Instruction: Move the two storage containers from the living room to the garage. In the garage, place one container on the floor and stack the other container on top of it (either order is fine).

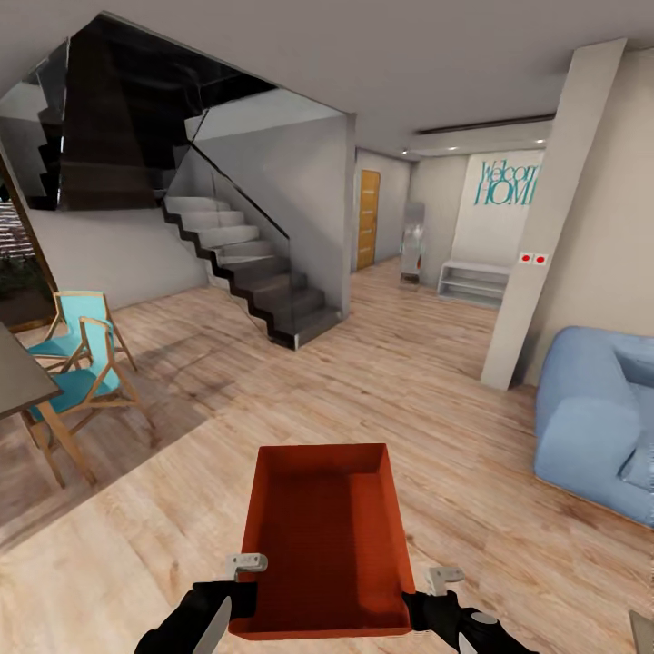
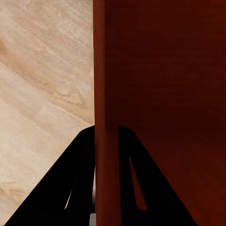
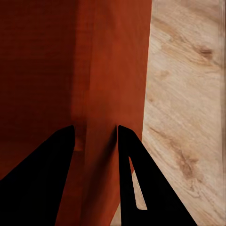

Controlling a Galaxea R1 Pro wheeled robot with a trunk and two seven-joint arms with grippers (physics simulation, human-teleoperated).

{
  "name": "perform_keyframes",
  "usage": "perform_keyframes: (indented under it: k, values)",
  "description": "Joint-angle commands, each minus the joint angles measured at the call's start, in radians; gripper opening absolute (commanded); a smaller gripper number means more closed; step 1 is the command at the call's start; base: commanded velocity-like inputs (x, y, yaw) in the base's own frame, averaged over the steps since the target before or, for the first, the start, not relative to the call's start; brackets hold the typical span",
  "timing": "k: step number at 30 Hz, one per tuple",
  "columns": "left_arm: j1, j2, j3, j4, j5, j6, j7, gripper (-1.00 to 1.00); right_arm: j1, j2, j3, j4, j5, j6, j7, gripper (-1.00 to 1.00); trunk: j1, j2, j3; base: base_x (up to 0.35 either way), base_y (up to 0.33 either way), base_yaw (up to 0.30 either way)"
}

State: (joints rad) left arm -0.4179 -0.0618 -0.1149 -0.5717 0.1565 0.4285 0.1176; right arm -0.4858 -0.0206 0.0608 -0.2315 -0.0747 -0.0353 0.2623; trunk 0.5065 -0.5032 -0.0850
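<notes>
Head view: both tools, left tool [image 1: 238, 595] and right tool [image 1: 427, 599], clamp one bin [image 1: 327, 536] by its side walls; carrying step, garage next

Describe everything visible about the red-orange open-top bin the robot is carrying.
The red-orange rectangular storage container is an open-top bin with thin, plain walls and a flat bottom, matte like plastic, and holds nothing. It is held level above the light wood-plank floor, its long axis pointing away from the robot. The left gripper pinches its left side wall near the robot's end, one finger inside and one outside; the right gripper grips the right wall the same way.
</notes>
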Motion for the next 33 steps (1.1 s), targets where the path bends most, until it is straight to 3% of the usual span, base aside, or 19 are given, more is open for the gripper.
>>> perform_keyframes:
  k: [1, 16, 33]
  values:
    - [-0.001, 0.002, 0.043, -0.005, -0.023, -0.04, 0.014, -1.0, 0.0, -0.001, 0.02, 0.003, -0.01, -0.005, 0.003, -1.0, 0.001, -0.002, -0.001, 0.325, 0.043, -0.258]
    - [-0.001, 0.002, 0.043, -0.005, -0.021, -0.04, 0.014, -1.0, 0.0, -0.001, 0.02, 0.003, -0.01, -0.005, 0.003, -1.0, 0.001, -0.002, 0.007, 0.327, 0.033, -0.252]
    - [-0.001, 0.002, 0.043, -0.005, -0.021, -0.04, 0.014, -1.0, 0.0, -0.001, 0.02, 0.003, -0.01, -0.005, 0.003, -1.0, 0.001, -0.002, -0.001, 0.327, 0.077, -0.073]
